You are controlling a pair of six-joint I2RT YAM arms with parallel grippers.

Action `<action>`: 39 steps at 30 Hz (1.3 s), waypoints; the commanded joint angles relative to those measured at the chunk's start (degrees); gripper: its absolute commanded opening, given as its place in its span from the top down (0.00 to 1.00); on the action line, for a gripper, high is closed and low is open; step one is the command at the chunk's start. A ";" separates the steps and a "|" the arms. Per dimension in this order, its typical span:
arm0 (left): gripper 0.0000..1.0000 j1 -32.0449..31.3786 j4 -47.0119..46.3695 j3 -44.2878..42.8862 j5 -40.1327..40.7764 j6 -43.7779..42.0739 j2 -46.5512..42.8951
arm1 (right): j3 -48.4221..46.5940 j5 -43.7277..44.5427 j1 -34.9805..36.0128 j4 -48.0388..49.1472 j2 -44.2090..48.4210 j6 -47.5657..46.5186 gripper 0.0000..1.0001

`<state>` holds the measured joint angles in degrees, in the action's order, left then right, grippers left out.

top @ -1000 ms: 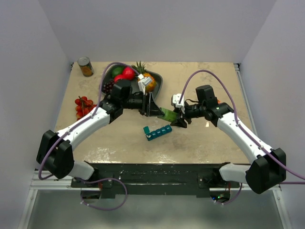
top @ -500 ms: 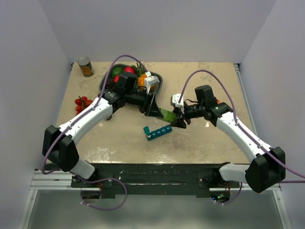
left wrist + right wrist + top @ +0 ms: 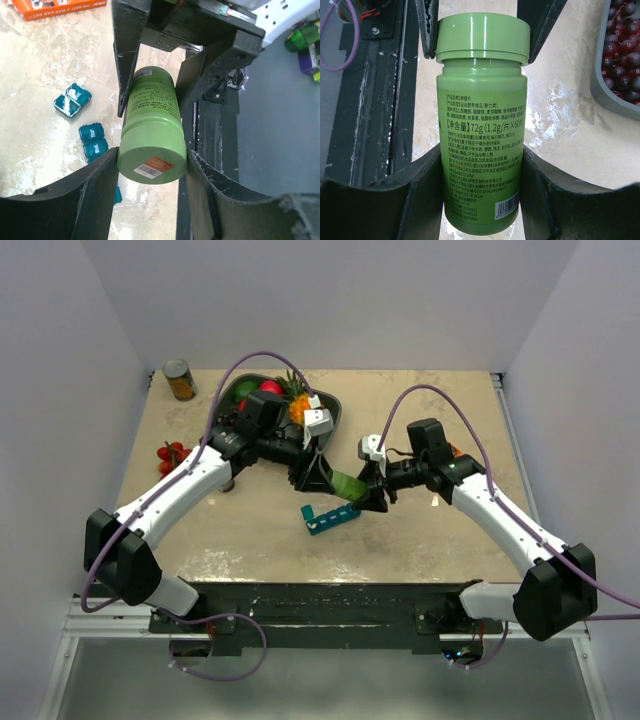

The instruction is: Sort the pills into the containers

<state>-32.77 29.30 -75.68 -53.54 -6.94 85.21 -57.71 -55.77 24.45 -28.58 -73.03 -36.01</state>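
A small green bottle (image 3: 350,483) with a green cap hangs above the table, held from both ends. My left gripper (image 3: 152,156) is shut on its cap (image 3: 151,155), one finger on each side. My right gripper (image 3: 481,155) is shut on the labelled body (image 3: 481,125). In the top view the left gripper (image 3: 322,478) and right gripper (image 3: 372,492) face each other across the bottle. A teal strip of containers (image 3: 331,517) lies on the table just below it. More teal container cubes (image 3: 93,140) lie loose in the left wrist view. No pills are in view.
A dark grey fruit tray (image 3: 335,412) stands behind the left gripper, with dark grapes (image 3: 620,40) in it. A tin can (image 3: 180,379) sits at the back left corner. Red fruit (image 3: 172,455) lies at the left edge. An orange box (image 3: 60,6) lies beyond the teal cubes.
My left arm has turned its gripper, keeping its hold on the bottle's cap. The right gripper has barely moved and has kept its hold on the bottle.
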 commanded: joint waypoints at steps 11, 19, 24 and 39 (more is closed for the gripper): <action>1.00 -0.98 6.29 -5.26 -4.46 -19.51 2.41 | -0.91 -12.71 2.53 8.89 1.49 2.00 1.00; 1.00 -0.98 7.78 -8.17 -2.28 -2.75 8.12 | -1.09 -4.80 3.15 7.66 2.55 -0.82 1.00; 1.00 -1.24 6.48 -5.10 -0.16 14.27 8.22 | -1.17 -0.14 3.68 8.10 2.99 -0.91 1.00; 1.00 -1.41 -6.08 2.55 -2.45 47.25 7.69 | -1.09 4.09 5.17 7.75 4.21 -2.92 1.00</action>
<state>-32.14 29.15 -74.59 -54.39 28.49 91.29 -56.23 -46.72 27.27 -31.99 -72.07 -37.17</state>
